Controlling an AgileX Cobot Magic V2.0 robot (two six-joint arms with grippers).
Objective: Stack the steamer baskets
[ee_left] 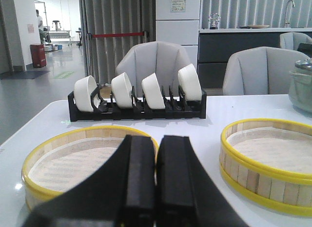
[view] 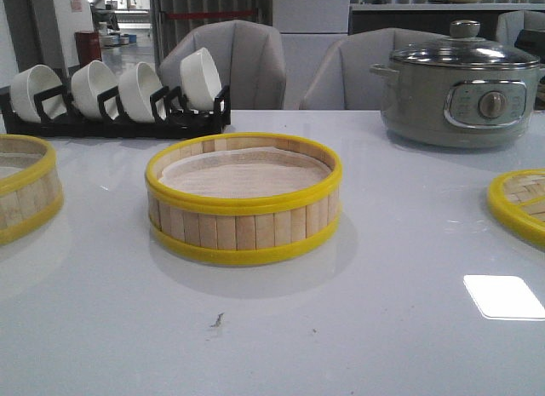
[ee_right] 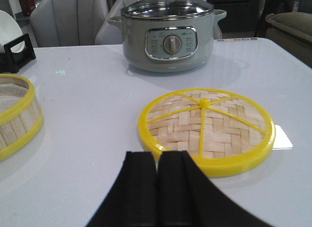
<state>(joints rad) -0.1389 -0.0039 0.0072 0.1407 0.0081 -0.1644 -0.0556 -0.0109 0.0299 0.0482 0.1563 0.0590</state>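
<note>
On your white counter (view: 358, 328) sat a round yellow-rimmed bamboo steamer basket (view: 243, 200) at centre; woven yellow-rimmed lid (ee_right: 206, 129) at three o'clock; both grippers' jaws were closed, empty.

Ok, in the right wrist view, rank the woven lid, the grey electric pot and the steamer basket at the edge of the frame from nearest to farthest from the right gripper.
1. Woven lid: lying flat on the table just ahead of the shut right gripper.
2. Steamer basket: off to one side, cut by the frame edge.
3. Grey electric pot: well beyond the lid, near the table's far edge.
</note>
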